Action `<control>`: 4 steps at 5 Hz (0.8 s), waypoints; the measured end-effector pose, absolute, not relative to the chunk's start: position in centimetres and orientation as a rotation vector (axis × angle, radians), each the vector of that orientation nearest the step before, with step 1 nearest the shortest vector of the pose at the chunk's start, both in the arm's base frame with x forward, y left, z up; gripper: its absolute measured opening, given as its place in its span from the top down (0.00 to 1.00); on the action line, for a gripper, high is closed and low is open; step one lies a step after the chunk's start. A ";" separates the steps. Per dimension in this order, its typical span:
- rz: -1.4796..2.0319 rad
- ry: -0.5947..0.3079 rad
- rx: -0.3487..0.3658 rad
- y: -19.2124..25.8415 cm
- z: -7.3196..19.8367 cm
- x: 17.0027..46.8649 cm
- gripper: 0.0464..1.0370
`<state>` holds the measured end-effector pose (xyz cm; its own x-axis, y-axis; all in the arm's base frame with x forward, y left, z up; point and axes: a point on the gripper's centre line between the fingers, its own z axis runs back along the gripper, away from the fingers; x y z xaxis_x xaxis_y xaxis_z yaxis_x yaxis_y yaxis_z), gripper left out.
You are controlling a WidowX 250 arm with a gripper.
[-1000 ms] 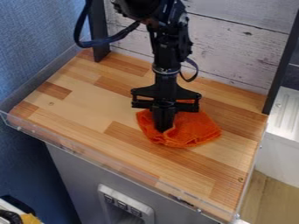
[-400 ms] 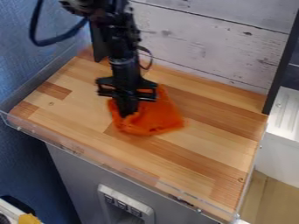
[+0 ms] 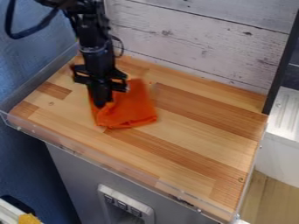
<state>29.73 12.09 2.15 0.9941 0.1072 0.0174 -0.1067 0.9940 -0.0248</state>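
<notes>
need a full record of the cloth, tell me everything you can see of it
The orange cloth looks like soft, thin fabric, bright all over. It lies loosely spread on the wooden tabletop, left of the middle as the camera sees it, with wrinkles and uneven edges. One corner points toward the back wall. The black gripper comes down on its left part and covers some of it, so that part of its outline is hidden.

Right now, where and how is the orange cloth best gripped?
I would pinch the orange cloth from above, near its left side in the picture, where the hand meets it: it lies low and mostly flat, so a side approach looks poorer.
</notes>
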 end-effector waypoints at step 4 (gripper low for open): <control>0.017 -0.010 0.010 17.9 3.7 29.2 0.80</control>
<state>29.23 17.90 3.71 0.9998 0.0174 0.0100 -0.0175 0.9998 0.0103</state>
